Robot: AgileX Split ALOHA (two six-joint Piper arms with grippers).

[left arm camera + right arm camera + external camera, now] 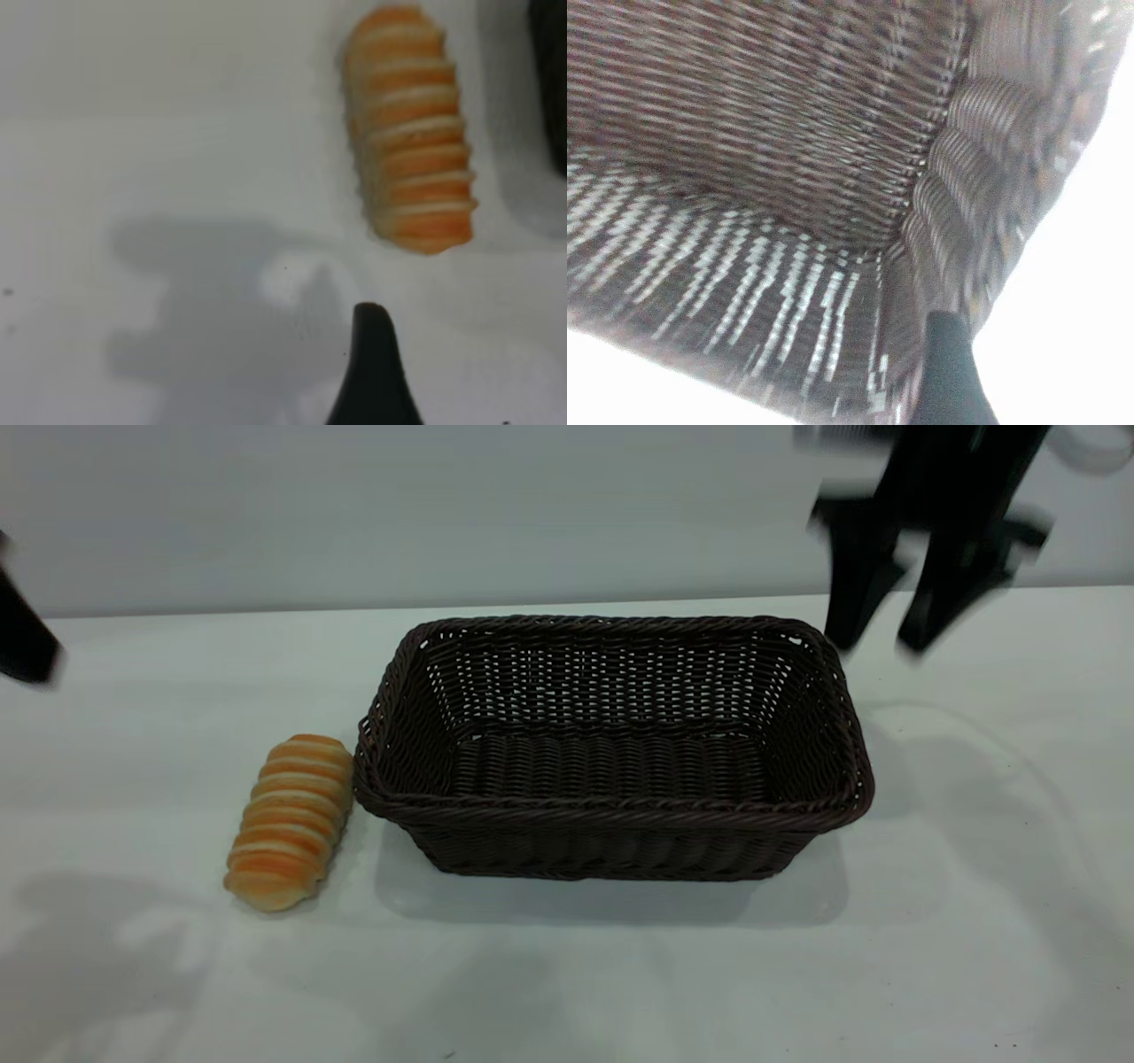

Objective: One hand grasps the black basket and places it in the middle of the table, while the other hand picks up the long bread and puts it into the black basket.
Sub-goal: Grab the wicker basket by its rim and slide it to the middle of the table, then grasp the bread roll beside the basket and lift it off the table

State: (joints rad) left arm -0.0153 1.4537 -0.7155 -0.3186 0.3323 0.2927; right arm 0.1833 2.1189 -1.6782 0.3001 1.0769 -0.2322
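Where wrist-seen, long bread (410,133) beside black basket (611,748).

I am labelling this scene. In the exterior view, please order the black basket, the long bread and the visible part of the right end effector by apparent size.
1. Black basket
2. Right end effector, nearer the far table edge, so unsure
3. Long bread

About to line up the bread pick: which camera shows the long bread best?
The left wrist view: the long bread lies whole and close on the table, stripes plain, one fingertip of the left gripper just short of it. The exterior view shows it smaller, beside the black basket. The right wrist view shows only basket weave.
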